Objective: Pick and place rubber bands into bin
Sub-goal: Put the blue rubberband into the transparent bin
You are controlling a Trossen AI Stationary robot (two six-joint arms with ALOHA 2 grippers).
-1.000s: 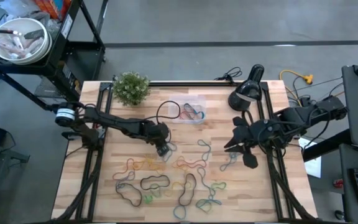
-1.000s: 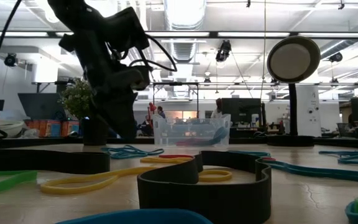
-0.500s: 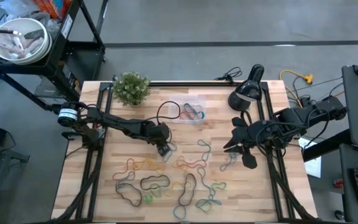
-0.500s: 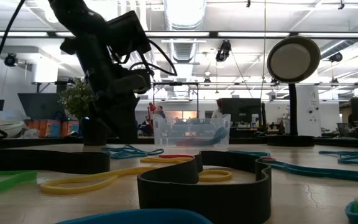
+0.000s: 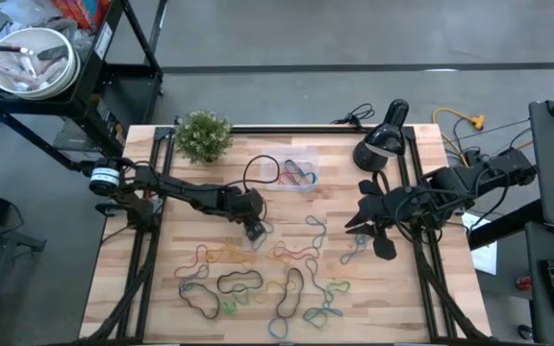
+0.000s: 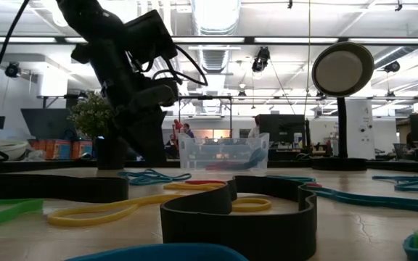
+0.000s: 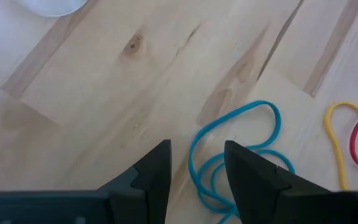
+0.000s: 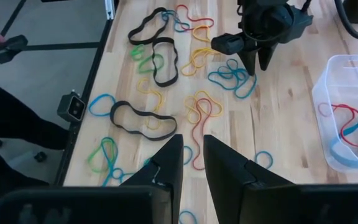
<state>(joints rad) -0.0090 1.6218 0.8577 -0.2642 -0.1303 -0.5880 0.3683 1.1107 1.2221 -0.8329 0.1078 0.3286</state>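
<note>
While right gripper [image 5: 357, 220] is waiting at right table edge, fingers slightly parted, your left gripper [image 5: 255, 231] is hovering open over blue rubber band [image 7: 241, 152]; bin [image 5: 295, 174] is sitting beyond, mid-table.

blue rubber band [image 7: 229, 155], pale wood table [image 7: 104, 106]

bin [image 8: 347, 112] cut off, foreground bands [image 6: 238, 214] blurred

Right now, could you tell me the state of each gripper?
Left gripper: open, low over a blue rubber band.
Right gripper: open, holding nothing.
</note>
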